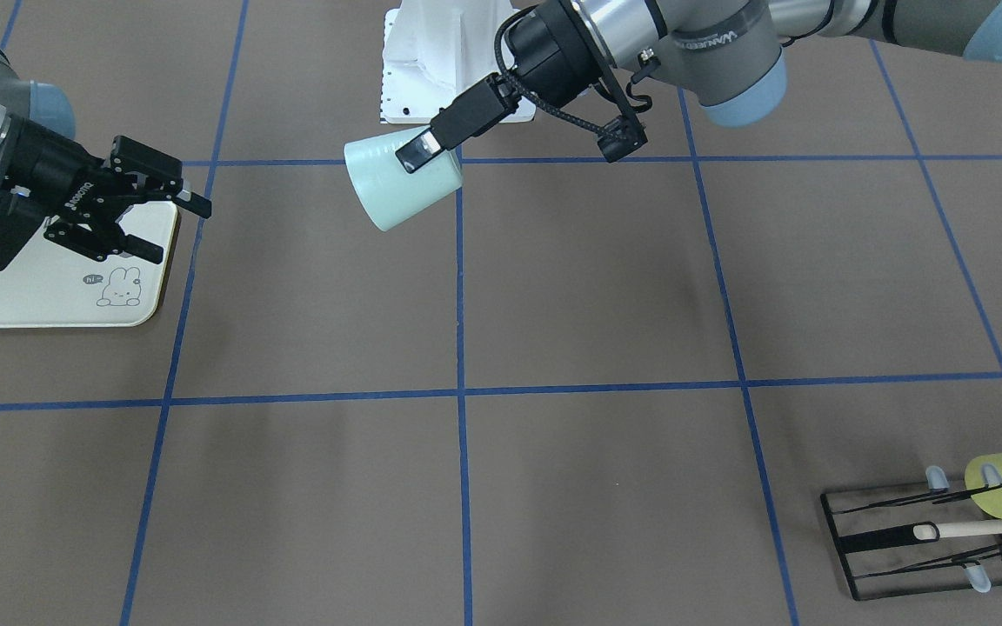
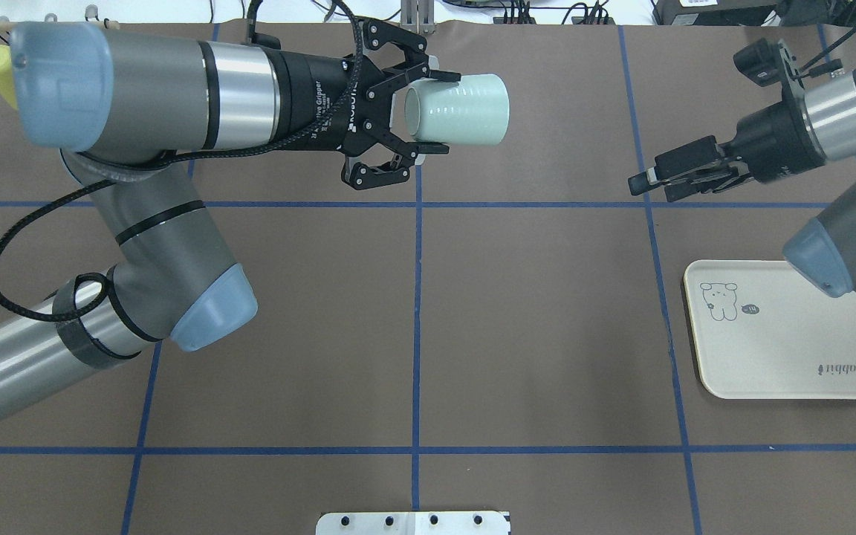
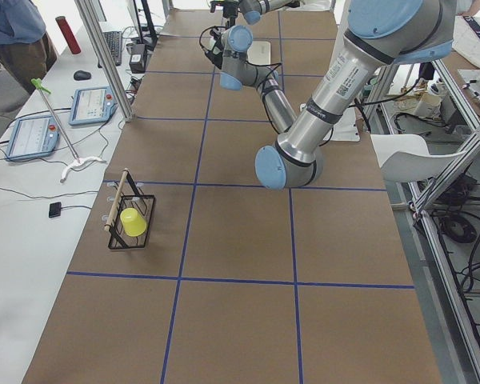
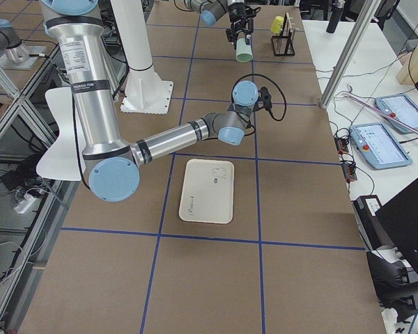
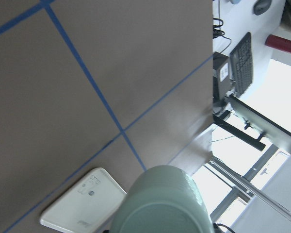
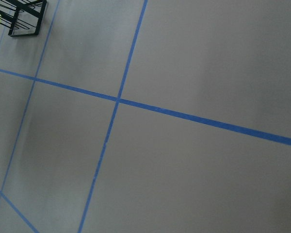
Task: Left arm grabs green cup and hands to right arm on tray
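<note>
Hanging on its side clear of the desk [image 2: 532, 312], the green cup [image 2: 461, 110] was clamped between the left fingers [image 2: 444, 76]. They pinched its outer wall from two sides at the end nearer the wrist, leaving the other end free and pointing toward the robot's right. Whether that free end was the mouth or the base could not be told for certain. The right fingers [image 1: 192, 204] were spread wide with nothing between them. They were raised near a corner of the tray [image 2: 777, 349] and aimed at the cup, though well apart from it. In the overhead view they stood beyond the tray's rim, not over it.

The cup looked light, stiff and thin-walled. Its smooth plastic would likely slide under a loose pinch and flex a little under a hard one, and the taper could let it creep lengthwise when squeezed. The receiving grip therefore seemed best placed across the free half of the wall, clear of the left fingers and closing squarely. Being empty, the cup should need only modest pressure.
</note>
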Controlling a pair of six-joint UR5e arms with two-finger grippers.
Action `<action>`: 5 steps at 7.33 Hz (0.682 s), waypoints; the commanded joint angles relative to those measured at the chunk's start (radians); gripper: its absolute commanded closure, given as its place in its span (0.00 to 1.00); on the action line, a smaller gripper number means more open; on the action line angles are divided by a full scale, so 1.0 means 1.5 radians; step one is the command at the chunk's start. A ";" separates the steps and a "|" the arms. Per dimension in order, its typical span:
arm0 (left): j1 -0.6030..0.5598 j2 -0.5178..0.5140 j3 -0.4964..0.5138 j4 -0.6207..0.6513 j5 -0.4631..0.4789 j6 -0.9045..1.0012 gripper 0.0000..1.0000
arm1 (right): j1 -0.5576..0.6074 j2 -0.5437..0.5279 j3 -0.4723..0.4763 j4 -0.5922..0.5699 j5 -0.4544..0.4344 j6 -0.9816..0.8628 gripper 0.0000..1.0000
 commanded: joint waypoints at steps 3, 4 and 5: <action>0.028 0.109 0.041 -0.370 0.056 -0.053 1.00 | -0.028 0.144 -0.002 0.011 -0.003 0.268 0.01; 0.035 0.108 0.039 -0.378 0.057 -0.064 1.00 | -0.030 0.157 0.001 0.022 -0.004 0.329 0.01; 0.036 0.099 0.037 -0.382 0.057 -0.088 1.00 | -0.043 0.159 0.001 0.075 -0.019 0.388 0.01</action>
